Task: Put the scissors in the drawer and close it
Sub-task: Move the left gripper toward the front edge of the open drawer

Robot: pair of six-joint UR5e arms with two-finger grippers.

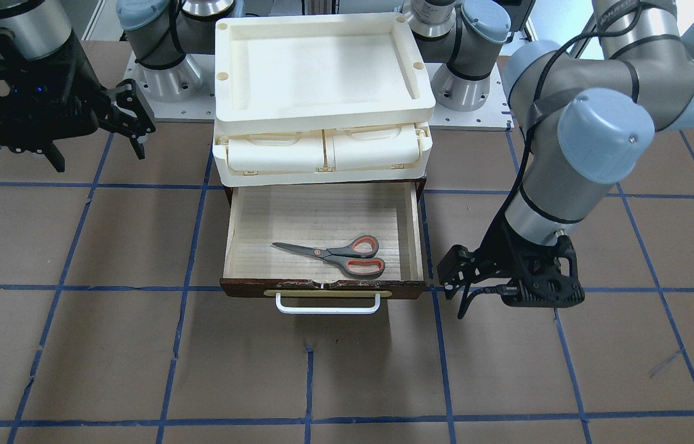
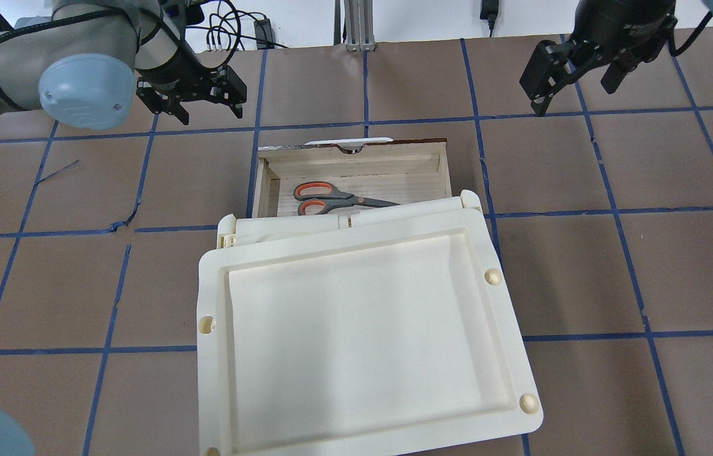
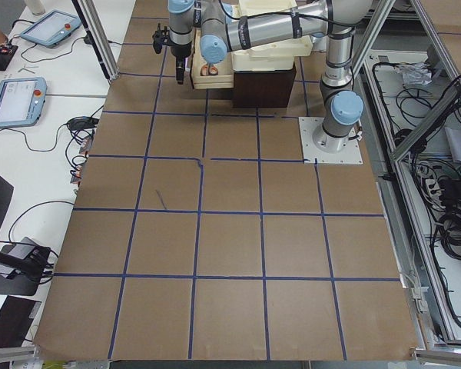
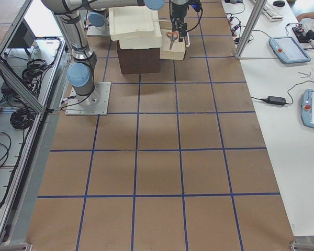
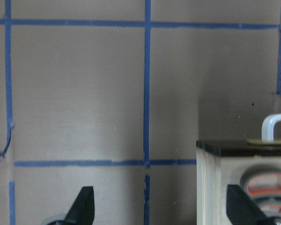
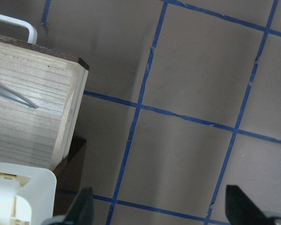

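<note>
Left gripper [image 2: 209,114] seemingly agape — scissors [image 1: 341,253] in wooden drawer [image 1: 322,213].

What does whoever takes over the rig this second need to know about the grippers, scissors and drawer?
Grippers: the left gripper is open and empty, beside the drawer's front corner. The right gripper is open and empty, off to the other side, apart from the drawer.
Things: the scissors lie flat inside the drawer, near its front, handles toward the left arm's side.
Done: scissors are in.
Left: the drawer is pulled out; push its front or the white handle until shut. The left gripper looks nearer.
</note>
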